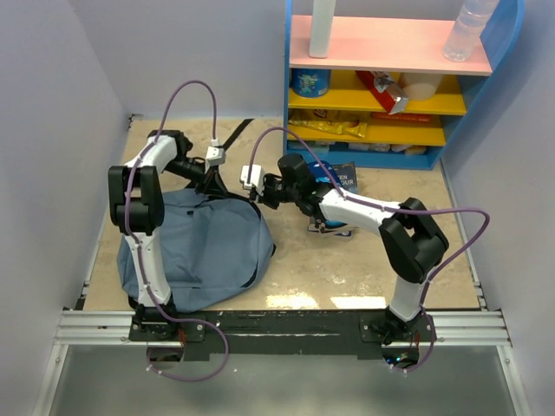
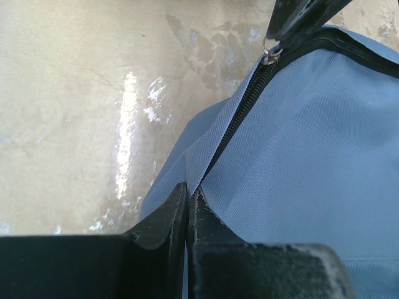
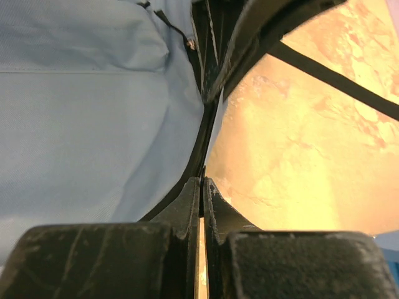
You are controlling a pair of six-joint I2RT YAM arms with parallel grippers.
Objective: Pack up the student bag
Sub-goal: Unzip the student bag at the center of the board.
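the student bag is laid slumped on the left half of the worktop, reaching towards its near edge. the jaws of the left gripper are seen pressed shut on a fold of the blue fabric beside the zipper. the jaws of the right gripper are closed on the bag's zipper pull, at its far right side.
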